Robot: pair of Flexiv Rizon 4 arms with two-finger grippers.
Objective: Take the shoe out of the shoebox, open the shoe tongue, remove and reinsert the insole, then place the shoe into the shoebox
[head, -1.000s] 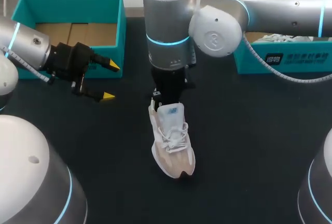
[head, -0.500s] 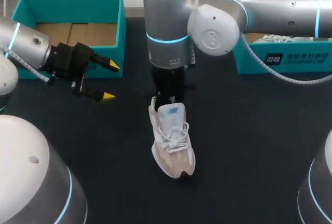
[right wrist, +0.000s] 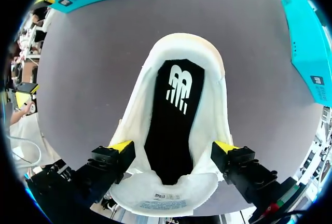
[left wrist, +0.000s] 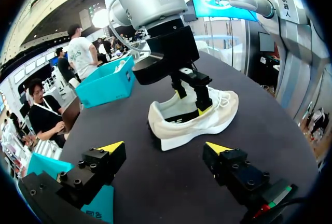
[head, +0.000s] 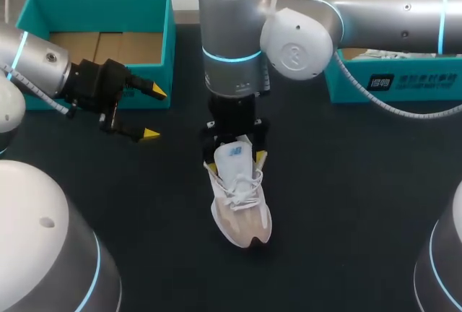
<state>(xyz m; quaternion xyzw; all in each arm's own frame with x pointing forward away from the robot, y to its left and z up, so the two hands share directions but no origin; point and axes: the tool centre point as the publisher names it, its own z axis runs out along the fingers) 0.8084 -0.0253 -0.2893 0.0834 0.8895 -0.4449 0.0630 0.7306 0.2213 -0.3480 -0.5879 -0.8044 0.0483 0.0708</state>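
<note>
- The right pincer [head: 235, 159] has dropped lower and spread its fingers within the last second. It now straddles the collar of the shoe [head: 242, 204], one yellow tip at each side (whether they touch the sides, I cannot tell).
- The tongue [right wrist: 163, 195] lies folded back under the pincer and the black insole [right wrist: 174, 115] is exposed ahead of it. Tongue opening looks done, so pulling the insole out is probably next.
- The shoe stands on the worktop [head: 346, 182], out of its box.
- The left pincer [head: 154, 113] is spread and holds nothing, well apart from the shoe.
- The shoebox [head: 101, 1] behind the left pincer shows only its cardboard floor.
- A second box [head: 393, 84] beyond the right arm holds something white.
</note>
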